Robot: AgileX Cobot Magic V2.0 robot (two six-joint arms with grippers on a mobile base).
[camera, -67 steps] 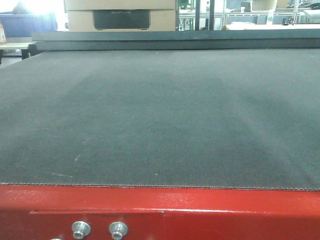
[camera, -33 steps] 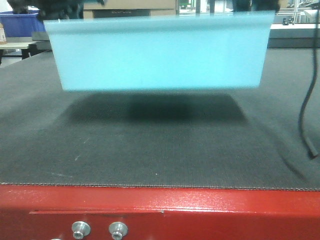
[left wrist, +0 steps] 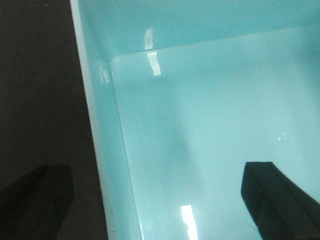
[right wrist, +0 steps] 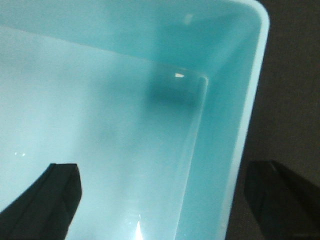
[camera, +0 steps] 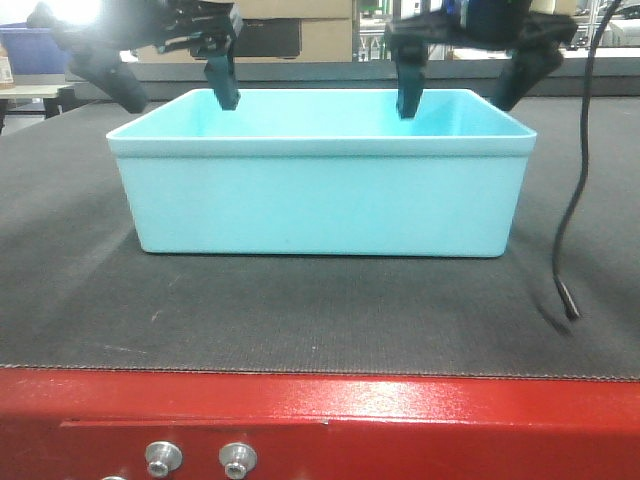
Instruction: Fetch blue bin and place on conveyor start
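Observation:
The pale cyan blue bin (camera: 320, 200) rests flat on the dark grey belt of the conveyor start (camera: 300, 310), behind its red frame (camera: 400, 420). My left gripper (camera: 175, 88) stands open astride the bin's left wall, one finger inside and one outside. My right gripper (camera: 462, 88) stands open astride the right wall in the same way. In the left wrist view the left gripper (left wrist: 155, 200) spans the bin rim (left wrist: 95, 150) without touching it. In the right wrist view the right gripper (right wrist: 165, 205) spans the rim (right wrist: 245, 140), also with gaps on both sides. The bin is empty.
A black cable (camera: 575, 220) hangs from the right arm down to the belt, right of the bin. Two silver bolts (camera: 200, 460) sit in the red frame. Cardboard boxes (camera: 320, 30) and a dark blue bin (camera: 30, 50) stand beyond the belt's far end.
One second ago the belt was bare. Half a second ago the bin hung above it. Now it sits on the belt, and both grippers stand open over its side walls.

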